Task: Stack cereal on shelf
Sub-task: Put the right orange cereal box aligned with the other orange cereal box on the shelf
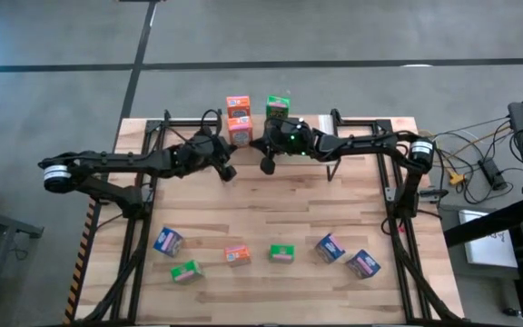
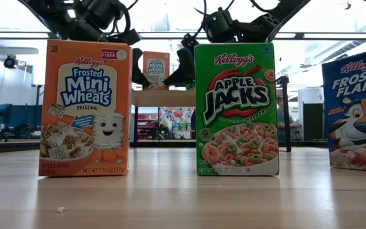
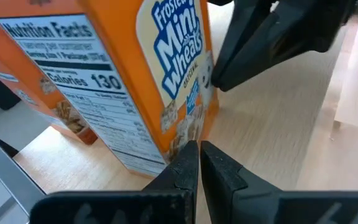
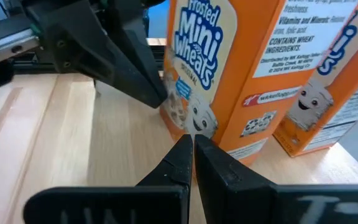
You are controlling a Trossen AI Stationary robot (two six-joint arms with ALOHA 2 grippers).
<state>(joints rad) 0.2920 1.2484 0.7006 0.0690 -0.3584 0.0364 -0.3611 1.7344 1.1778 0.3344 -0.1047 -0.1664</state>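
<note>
Progress, roughly a third by count: three of nine on the shelf (image 2: 164, 98) at the far end of the surface (image 1: 271, 209).
- On shelf: two orange boxes (image 1: 238, 118) close together, one green box (image 1: 278, 107) just beside.
- Not yet shelved: six in a loose row on the near part of the surface. That means blue (image 1: 168, 242), green (image 1: 186, 271), orange (image 1: 236, 256), green (image 1: 282, 253), blue (image 1: 330, 247) and blue (image 1: 362, 263).
- No stacking in layers visible from above, and no box sits on another.

Grippers:
- Left gripper (image 3: 197, 163): fingers pressed nearly together, nothing between them, just beside the shelved orange Mini-Wheats box (image 3: 135, 81).
- Right gripper (image 4: 192, 149): same state, closed and empty, facing the same orange pair from the other side, near the left gripper.

Materials and shapes:
- Boxes: small rectangular printed cardboard, glossy fronts, sharp edges, likely light and easy to tip.
- Shelf: light wood plank on thin black metal legs.
- Surface: pale butcher-block wood, smooth, visible grain strips.

Judgement: next pick probably from the near row, with all three blues outstanding.
</note>
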